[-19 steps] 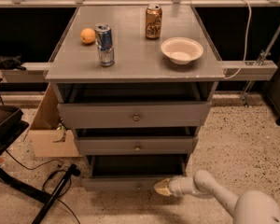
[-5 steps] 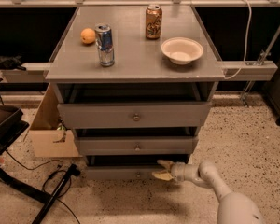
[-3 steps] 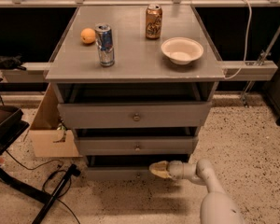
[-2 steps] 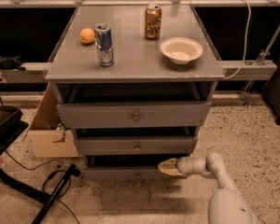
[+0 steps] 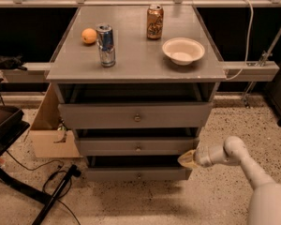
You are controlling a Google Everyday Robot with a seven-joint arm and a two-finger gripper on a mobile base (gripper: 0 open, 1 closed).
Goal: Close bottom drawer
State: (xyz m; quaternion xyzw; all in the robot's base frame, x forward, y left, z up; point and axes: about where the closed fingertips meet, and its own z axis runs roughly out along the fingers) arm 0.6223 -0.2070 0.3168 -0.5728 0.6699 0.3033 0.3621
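The grey cabinet (image 5: 65,74) has three drawers, and all three stand a little way out. The bottom drawer (image 5: 112,174) is the lowest one, with a slim grey front and a small round knob (image 5: 138,176). A dark gap shows above its front panel. My gripper (image 5: 187,159) is at the right end of that drawer, level with the gap between the middle drawer (image 5: 107,146) and the bottom one. It holds nothing that I can see. My white arm (image 5: 239,158) reaches in from the lower right.
On the cabinet top stand an orange (image 5: 89,35), a silver-blue can (image 5: 105,45), a brown can (image 5: 154,21) and a white bowl (image 5: 183,50). A cardboard box (image 5: 49,130), a black stand leg (image 5: 56,193) and cables lie on the floor at the left.
The bottom drawer has gone further in than it was six seconds ago. My gripper slid from the middle of its front to its right end.
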